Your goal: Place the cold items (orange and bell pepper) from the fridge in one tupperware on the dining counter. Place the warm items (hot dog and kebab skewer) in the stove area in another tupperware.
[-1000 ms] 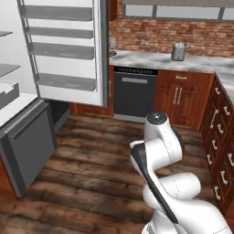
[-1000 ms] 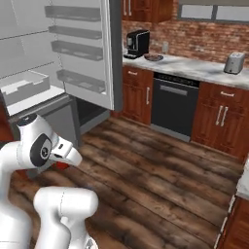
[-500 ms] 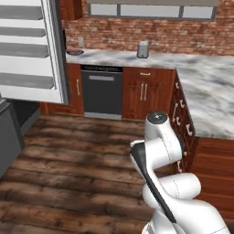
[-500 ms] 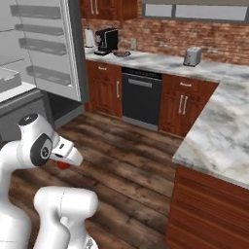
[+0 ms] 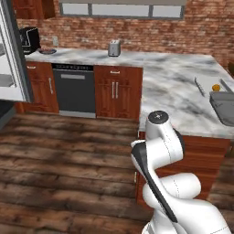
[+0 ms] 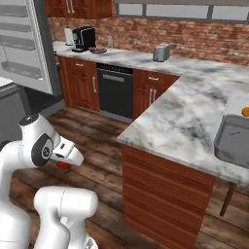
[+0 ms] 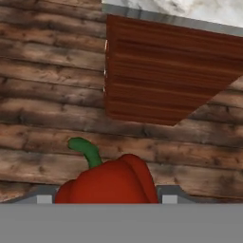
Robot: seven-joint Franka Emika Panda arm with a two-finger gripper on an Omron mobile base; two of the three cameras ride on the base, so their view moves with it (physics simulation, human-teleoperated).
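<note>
Swung since a second ago: both base views, off the open fridge and onto the marble counter (image 6: 185, 121), the base having turned. Pincer (image 7: 102, 199): closed on the bell pepper (image 7: 107, 182), low beside the arm. Pepper: red, glossy, lobed; sits between the fingers, its body filling the gap. Long axis runs out ahead of the pincer; curved green stem leads, bending off to one side. Ahead of the pincer: plank floor, cabinet corner.

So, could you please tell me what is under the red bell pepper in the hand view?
Below the bell pepper, held in the gripper, lies the wooden floor, with the dining counter corner beyond. The floor straight beneath it is covered by the pepper itself.
</note>
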